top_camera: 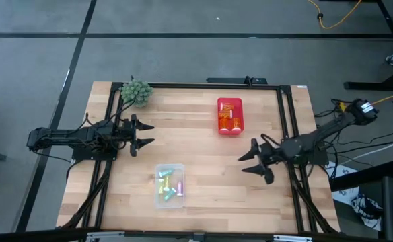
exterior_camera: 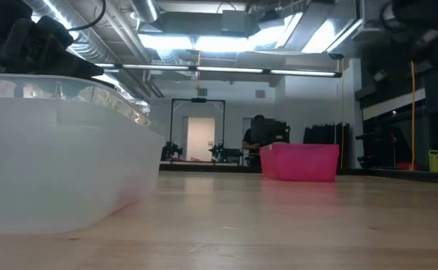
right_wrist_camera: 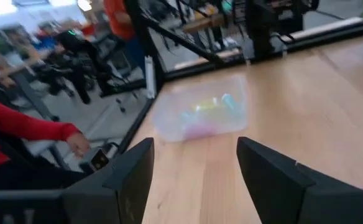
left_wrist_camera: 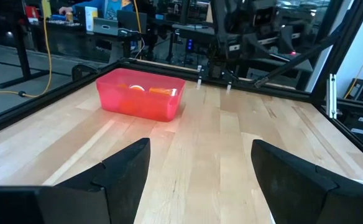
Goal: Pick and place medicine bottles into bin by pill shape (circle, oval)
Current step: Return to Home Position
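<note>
1. Inside two bins is where every medicine bottle lies. The pastel bottles (top_camera: 169, 184) are in the transparent bin (top_camera: 170, 166), which sits to the left of the red bin (top_camera: 219, 107) and nearer the front edge. The translucent orange bottles (top_camera: 231, 122) are in the red bin itself.
2. They are likely light, rigid plastic with smooth round walls that could slip or roll. I would take one across the body just below the cap, with a moderate squeeze.
3. Count: two bins. There are roughly five pastel bottles and three or four orange ones, too closely packed for an exact count. None lies on the bare table (top_camera: 203, 195).
4. The left gripper (top_camera: 147, 133) waits well left of the red bin, fingers spread and empty. The right gripper (top_camera: 242, 165) is in motion to the right of it and nearer the front, fingers likewise parted and holding nothing.
5. One spiky green ball (top_camera: 136, 92) rests far left of the red bin.
</note>
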Robot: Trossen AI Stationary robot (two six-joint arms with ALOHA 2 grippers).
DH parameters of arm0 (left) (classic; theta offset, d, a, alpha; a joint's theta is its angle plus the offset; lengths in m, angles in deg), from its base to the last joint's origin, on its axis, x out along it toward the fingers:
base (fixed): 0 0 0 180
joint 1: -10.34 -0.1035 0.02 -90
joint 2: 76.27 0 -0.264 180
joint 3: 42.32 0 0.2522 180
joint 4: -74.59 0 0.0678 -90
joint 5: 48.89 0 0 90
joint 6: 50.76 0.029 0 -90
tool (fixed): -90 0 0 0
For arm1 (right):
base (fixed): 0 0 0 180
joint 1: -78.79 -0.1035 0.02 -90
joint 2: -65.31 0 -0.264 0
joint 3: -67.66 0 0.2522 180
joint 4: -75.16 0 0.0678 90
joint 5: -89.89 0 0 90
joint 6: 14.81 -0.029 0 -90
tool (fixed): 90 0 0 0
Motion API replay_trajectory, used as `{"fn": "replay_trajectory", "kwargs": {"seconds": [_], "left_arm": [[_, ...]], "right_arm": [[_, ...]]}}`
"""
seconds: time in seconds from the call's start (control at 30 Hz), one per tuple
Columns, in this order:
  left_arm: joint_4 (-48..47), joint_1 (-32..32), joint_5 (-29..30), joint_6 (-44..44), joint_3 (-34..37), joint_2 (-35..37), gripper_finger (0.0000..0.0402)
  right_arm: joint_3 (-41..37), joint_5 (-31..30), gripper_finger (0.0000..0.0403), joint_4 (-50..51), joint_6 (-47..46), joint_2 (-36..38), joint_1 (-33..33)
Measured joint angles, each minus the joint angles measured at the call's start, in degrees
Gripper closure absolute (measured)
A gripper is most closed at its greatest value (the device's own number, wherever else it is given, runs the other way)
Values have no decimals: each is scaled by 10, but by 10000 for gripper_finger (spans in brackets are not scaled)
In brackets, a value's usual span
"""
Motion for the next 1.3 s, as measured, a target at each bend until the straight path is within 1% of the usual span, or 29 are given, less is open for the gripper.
{"fn": "replay_trajectory", "kwargs": {"seconds": [0.1, 0.2, 0.3, 0.43, 0.5, 0.57, 0.73, 0.87, 1.0, 1.13, 1.3], "left_arm": [[0, 0, 0, 0, 0, 0, 129], [0, 0, 0, 0, 0, 0, 129], [0, 0, 0, 0, 0, 0, 129], [0, 0, 0, 0, 0, 0, 129], [0, 0, 0, 0, 0, 0, 129], [0, 0, 0, 0, 0, 0, 129], [0, 0, 0, 0, 0, 0, 129], [0, 0, 0, 0, 0, 0, 129], [0, 0, 0, 0, 0, 0, 129], [0, 0, 0, 0, 0, 0, 129], [0, 0, 0, 0, 0, 0, 129]], "right_arm": [[-48, 23, 170, -36, 2, 38, 0], [-80, 36, 170, -46, 5, 78, 0], [-81, 36, 170, -26, 31, 111, 0], [-77, 51, 170, -19, 108, 150, 3], [-77, 49, 170, 11, 132, 173, 13], [-77, 37, 170, 55, 134, 198, 28], [-77, 35, 170, 163, 104, 262, 61], [-77, 37, 170, 228, 94, 314, 70], [-77, 59, 170, 274, 106, 364, 72], [-77, 56, 170, 329, 109, 412, 72], [-76, 64, 170, 329, 135, 431, 72]]}}
